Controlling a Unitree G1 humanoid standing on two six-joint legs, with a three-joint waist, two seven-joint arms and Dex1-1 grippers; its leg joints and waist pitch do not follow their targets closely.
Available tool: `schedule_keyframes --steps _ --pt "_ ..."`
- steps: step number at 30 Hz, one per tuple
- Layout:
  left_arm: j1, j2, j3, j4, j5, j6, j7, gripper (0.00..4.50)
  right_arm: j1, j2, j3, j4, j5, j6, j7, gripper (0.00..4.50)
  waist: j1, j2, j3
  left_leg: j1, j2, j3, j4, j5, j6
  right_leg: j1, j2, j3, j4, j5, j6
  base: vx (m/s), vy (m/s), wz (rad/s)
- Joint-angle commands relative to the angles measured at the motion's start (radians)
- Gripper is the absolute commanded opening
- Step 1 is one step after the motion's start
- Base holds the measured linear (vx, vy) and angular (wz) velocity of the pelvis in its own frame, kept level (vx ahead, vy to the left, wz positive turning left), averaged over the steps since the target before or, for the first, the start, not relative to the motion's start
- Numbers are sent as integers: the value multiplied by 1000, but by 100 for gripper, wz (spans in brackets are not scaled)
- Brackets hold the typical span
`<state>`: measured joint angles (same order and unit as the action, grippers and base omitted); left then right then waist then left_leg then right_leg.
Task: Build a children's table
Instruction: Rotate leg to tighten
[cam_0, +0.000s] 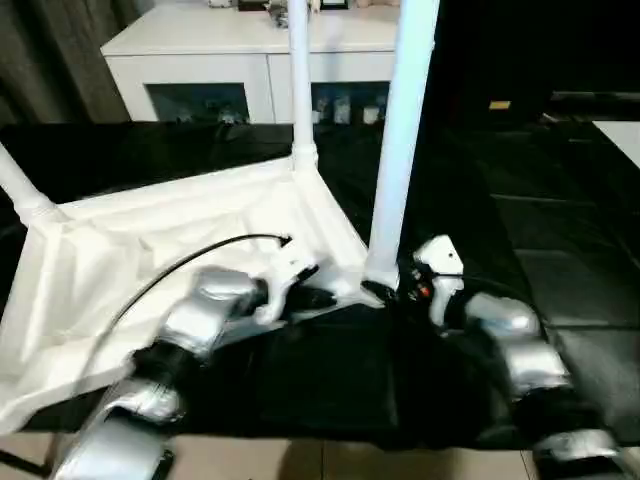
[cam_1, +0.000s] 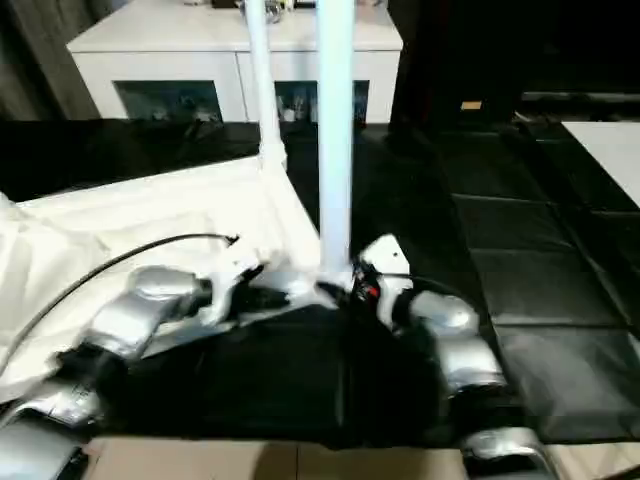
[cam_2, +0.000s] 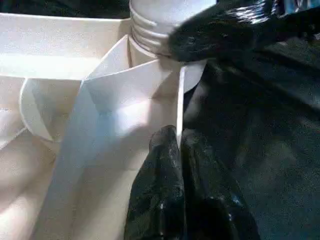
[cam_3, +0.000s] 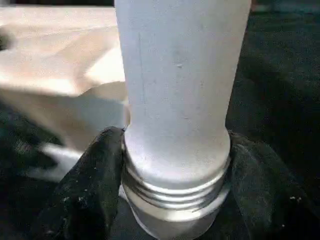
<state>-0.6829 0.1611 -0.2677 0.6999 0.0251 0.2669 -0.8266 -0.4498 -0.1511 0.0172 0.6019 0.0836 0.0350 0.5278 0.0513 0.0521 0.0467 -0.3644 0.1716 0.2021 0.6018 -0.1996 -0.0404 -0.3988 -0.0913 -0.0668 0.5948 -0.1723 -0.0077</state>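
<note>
The white table top (cam_0: 150, 250) lies upside down on a black mat, its ribs facing up. Three white legs stand in corner sockets: one at the far left (cam_0: 22, 192), one at the back (cam_0: 300, 90), one at the near corner (cam_0: 402, 150). My left gripper (cam_0: 318, 297) is shut on the top's thin rim (cam_2: 179, 107) just beside that near corner. Around the threaded base of the near leg (cam_3: 180, 100), right above the socket, my right gripper (cam_0: 385, 290) is shut, one black finger (cam_3: 87, 187) on each side.
The black mat (cam_0: 560, 270) covers the work table out to the right. A white cabinet with dark glass doors (cam_0: 200, 60) stands behind. A flat white board (cam_0: 625, 135) shows at the right edge. A black cable (cam_0: 190, 260) arcs over the table top.
</note>
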Motion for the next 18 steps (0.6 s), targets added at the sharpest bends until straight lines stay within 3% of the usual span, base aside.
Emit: schedule_keyframes --steps 1,4,8,10,11,16,18 --pt "-32 -60 4 90 34 26 175 0 -31 71 42 36 -35 61 -119 272 -4 -4 -54 19 53 -36 -87 -306 6 35 -62 40 -88 -377 -203 0 0 0" --pt "-61 -90 5 129 53 18 258 0 -62 99 43 70 -92 107 -261 272 -8 -3 -56 14 50 -38 -89 -311 -4 37 -62 40 -90 -361 -193 0 0 0" --pt "-77 -115 5 158 78 -16 315 0 -84 114 77 104 -155 99 -324 272 -6 -5 -59 12 48 -35 -85 -293 15 38 -64 41 -90 -326 -197 0 0 0" --pt "-78 -120 2 172 85 -32 308 0 -76 128 64 86 -135 74 -311 272 -2 -6 -59 10 48 -34 -84 -275 35 37 -65 42 -91 -318 -193 0 0 0" --pt "-77 -120 1 176 85 -37 302 0 -69 133 55 71 -119 61 -297 326 -2 -6 -60 9 49 -35 -84 -270 38 40 -66 42 -89 -314 -193 0 0 0" --pt "-58 -97 -5 154 74 -39 257 0 -47 117 39 15 -75 53 -236 346 -1 -6 -59 4 53 -38 -89 -279 50 41 -65 40 -88 -330 -182 0 0 0" --pt "-20 -57 -24 86 66 -41 152 0 -34 58 51 -29 -52 50 -113 346 -8 -6 -60 -7 52 -42 -90 -273 54 51 -68 37 -83 -317 -183 0 0 0"
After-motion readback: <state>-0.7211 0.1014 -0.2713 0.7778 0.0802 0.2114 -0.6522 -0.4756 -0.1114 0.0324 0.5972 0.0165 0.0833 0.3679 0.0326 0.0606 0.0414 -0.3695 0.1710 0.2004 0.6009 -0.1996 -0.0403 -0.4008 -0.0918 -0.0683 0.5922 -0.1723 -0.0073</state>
